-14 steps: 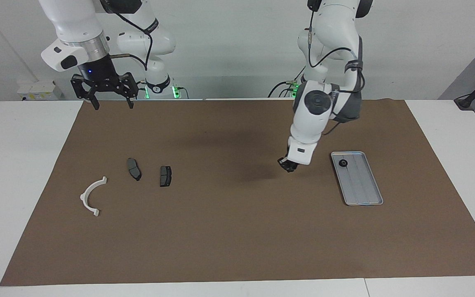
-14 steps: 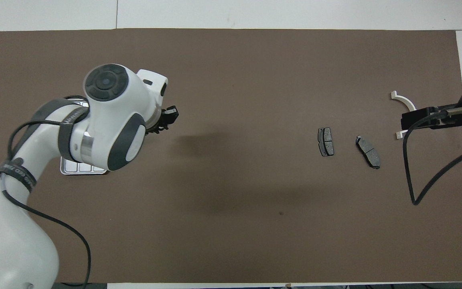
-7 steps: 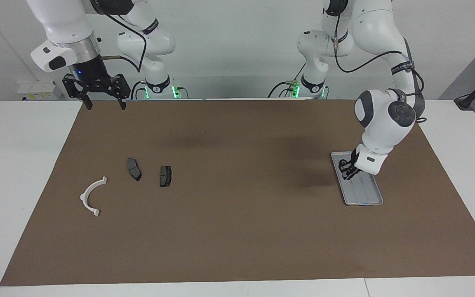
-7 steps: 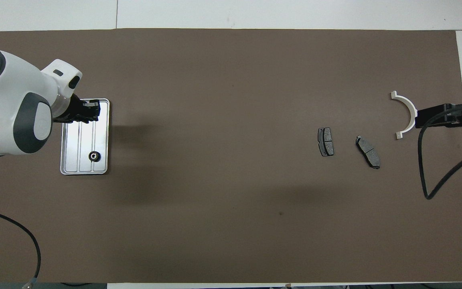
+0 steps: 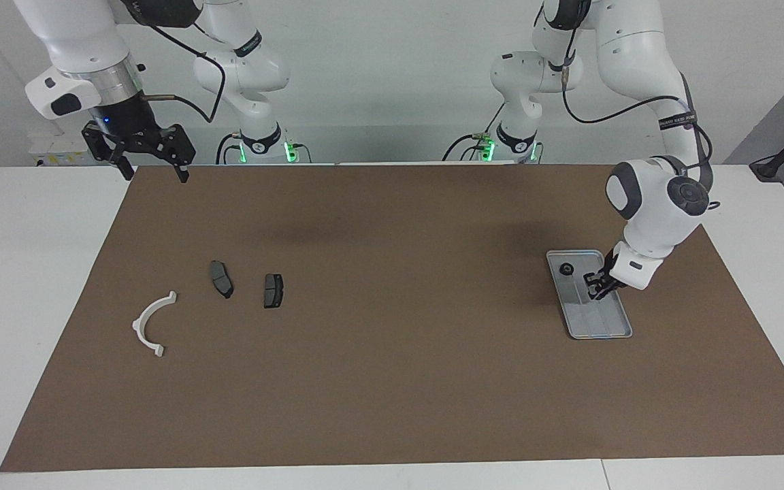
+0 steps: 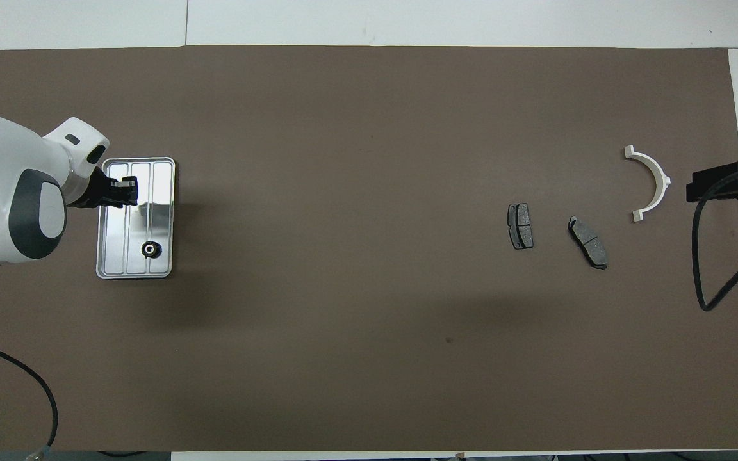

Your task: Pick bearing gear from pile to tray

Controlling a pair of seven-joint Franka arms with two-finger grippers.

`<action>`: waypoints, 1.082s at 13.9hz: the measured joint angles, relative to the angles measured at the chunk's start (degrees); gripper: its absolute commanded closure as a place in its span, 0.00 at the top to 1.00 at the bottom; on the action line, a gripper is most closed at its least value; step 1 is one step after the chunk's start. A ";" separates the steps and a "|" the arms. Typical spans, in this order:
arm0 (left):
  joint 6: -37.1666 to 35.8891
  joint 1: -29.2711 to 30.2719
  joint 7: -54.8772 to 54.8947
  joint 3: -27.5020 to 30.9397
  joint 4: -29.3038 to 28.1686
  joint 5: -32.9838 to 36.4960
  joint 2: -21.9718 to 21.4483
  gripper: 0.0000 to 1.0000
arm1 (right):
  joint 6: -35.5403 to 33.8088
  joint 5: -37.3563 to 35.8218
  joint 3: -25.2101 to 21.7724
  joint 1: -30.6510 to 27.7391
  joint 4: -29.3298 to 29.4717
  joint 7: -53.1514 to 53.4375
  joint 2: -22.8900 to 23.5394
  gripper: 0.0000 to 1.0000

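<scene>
So the small black toothed bearing gear is found lying in the flat silver-grey metal tray, at the end nearer the robots. The left gripper is hung low over the middle of that tray with its fingertips pinched together; whether anything is caught between them can't be made out. The right gripper is parked up high over the brown mat's edge, fingers spread wide. Two dark grey brake pads and a white half-ring bracket are left together toward the right arm's end.
</scene>
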 measured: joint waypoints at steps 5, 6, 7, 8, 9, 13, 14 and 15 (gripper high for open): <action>5.72 0.72 0.72 -0.01 -4.28 0.00 0.26 0.16 | 0.00 0.00 -0.01 -0.14 0.00 0.00 0.00 1.00; 6.13 0.72 0.79 -0.06 -4.62 0.00 0.40 0.16 | 0.00 0.00 -0.03 -0.33 0.00 0.00 0.00 1.00; 6.28 0.72 0.81 -0.11 -4.74 0.00 0.46 0.16 | 0.00 0.00 -0.03 -0.54 -0.02 -0.06 0.00 1.00; 6.29 0.72 0.84 -0.11 -4.75 0.00 0.45 0.20 | -0.06 0.00 -0.03 -0.68 -0.10 -0.12 0.00 1.00; 6.29 0.72 0.85 -0.11 -4.75 0.00 0.45 0.23 | -0.37 0.00 -0.03 -0.73 -0.23 -0.13 0.00 1.00; 6.31 0.72 0.92 -0.16 -4.85 0.01 0.51 0.81 | -1.98 0.00 -0.02 -0.73 -0.67 -0.16 -0.05 1.00; 6.30 0.75 0.93 -0.13 -4.86 0.01 0.52 0.93 | -2.19 0.00 -0.02 -0.73 -0.69 -0.18 -0.08 1.00; 6.30 0.82 0.93 -0.13 -4.85 0.01 0.55 1.00 | -2.36 0.00 -0.03 -0.73 -0.70 -0.20 -0.10 1.00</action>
